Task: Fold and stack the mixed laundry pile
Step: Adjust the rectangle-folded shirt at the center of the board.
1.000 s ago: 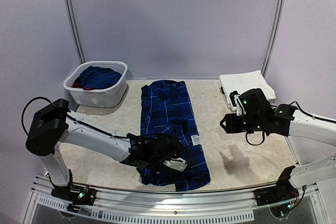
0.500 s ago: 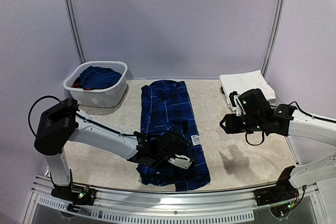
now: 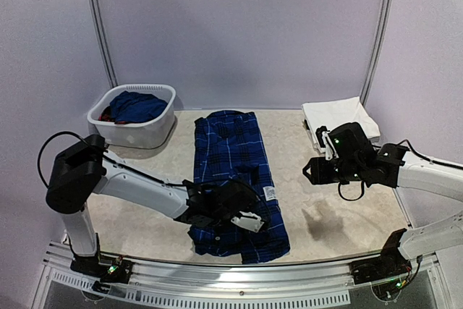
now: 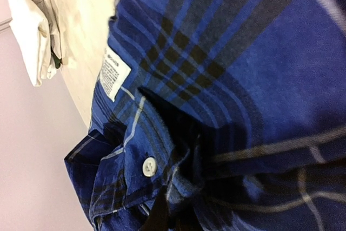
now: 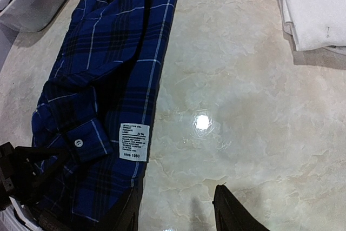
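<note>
The navy plaid shirt (image 3: 233,168) lies lengthwise in the middle of the table, sides folded in, with its white label (image 5: 133,141) at the right edge. My left gripper (image 3: 244,216) is low on the shirt's near part. In the left wrist view the shirt (image 4: 232,79) fills most of the frame. One dark finger (image 4: 160,213) shows, with bunched cloth by the buttoned cuff (image 4: 148,166) pinched against it. My right gripper (image 3: 312,170) hangs open and empty over bare table right of the shirt (image 5: 108,79). Folded white trousers (image 3: 340,116) lie at the back right. A solid blue piece (image 3: 137,105) and a bit of red (image 3: 106,113) are in the basket.
The oval white basket (image 3: 137,134) stands at the back left. The marble table top (image 3: 340,211) shows between the shirt and the right arm. The table's near edge is a metal rail (image 3: 239,280).
My left gripper has slid a little to the right over the shirt's near end, and the cloth there has bunched. The right arm has not moved.
</note>
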